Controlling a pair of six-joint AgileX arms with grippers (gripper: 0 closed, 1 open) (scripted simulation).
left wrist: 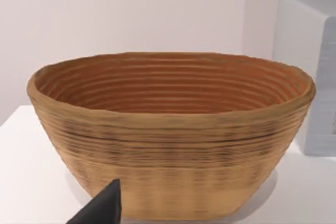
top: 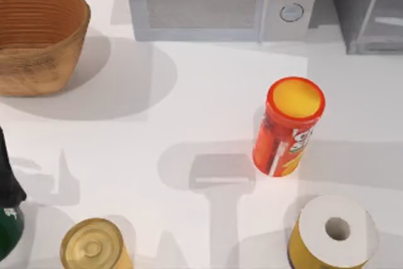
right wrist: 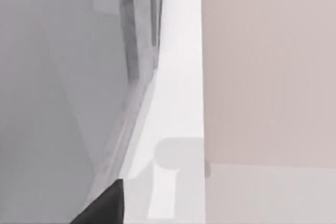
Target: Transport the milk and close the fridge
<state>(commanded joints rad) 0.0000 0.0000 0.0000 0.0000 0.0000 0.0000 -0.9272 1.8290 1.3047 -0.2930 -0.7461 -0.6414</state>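
The milk is out of view. The fridge (top: 352,4) is a plain grey cabinet at the table's back right corner, cut off by the picture's edge, with a light grey framed door panel (top: 385,23). In the right wrist view its grey wall (right wrist: 52,103) rises close by, beside a strip of white table (right wrist: 181,87). A dark piece of my right gripper (right wrist: 105,205) shows low in that view, close to the fridge. A dark piece of my left gripper (left wrist: 102,208) points at the woven basket (left wrist: 168,145). My left arm (top: 6,174) sits at the table's left edge.
The woven basket (top: 34,36) stands at the back left and a light grey microwave (top: 214,1) with two knobs at the back middle. A red chips tube (top: 288,127) stands right of centre. Along the front are a green bottle (top: 7,228), a can (top: 93,247) and a yellow roll (top: 334,231).
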